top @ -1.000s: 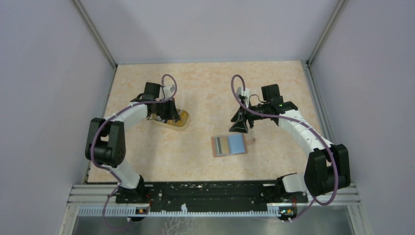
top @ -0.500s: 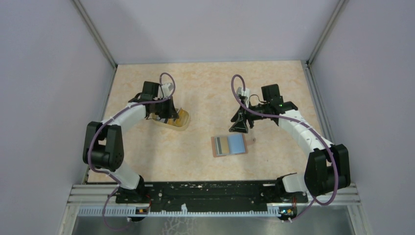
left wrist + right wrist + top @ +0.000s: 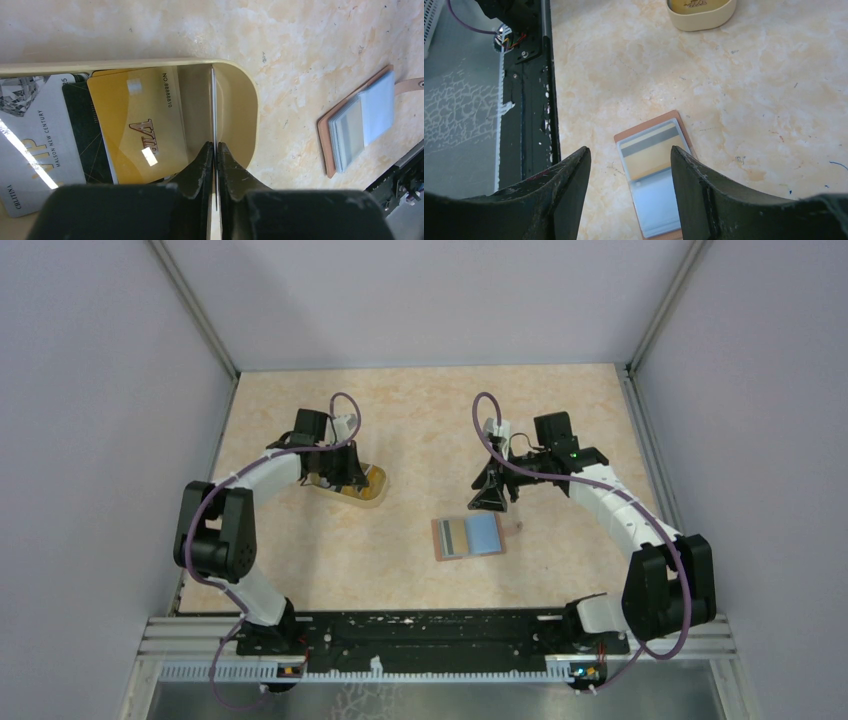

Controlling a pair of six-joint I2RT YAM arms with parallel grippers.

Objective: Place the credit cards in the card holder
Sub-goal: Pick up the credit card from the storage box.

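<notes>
The card holder (image 3: 468,536) lies open on the table, reddish-brown outside, light blue inside, with an orange-yellow card with a grey stripe (image 3: 651,155) in one pocket. It also shows in the left wrist view (image 3: 357,122). My right gripper (image 3: 629,155) is open and empty above it. My left gripper (image 3: 215,147) is inside the yellowish cup (image 3: 247,100), shut on a thin card (image 3: 214,100) seen edge-on. A gold VIP card (image 3: 140,130), a white card (image 3: 35,135) and a dark card lie in the cup.
The cup (image 3: 372,490) stands at the left of the table, under the left gripper (image 3: 340,475). The right gripper (image 3: 490,495) hangs just behind the card holder. The black rail (image 3: 524,100) runs along the near edge. Grey walls enclose the table.
The left arm's elbow swung slightly left and back. Its gripper stays in the cup. The right arm and the card holder have not moved.
</notes>
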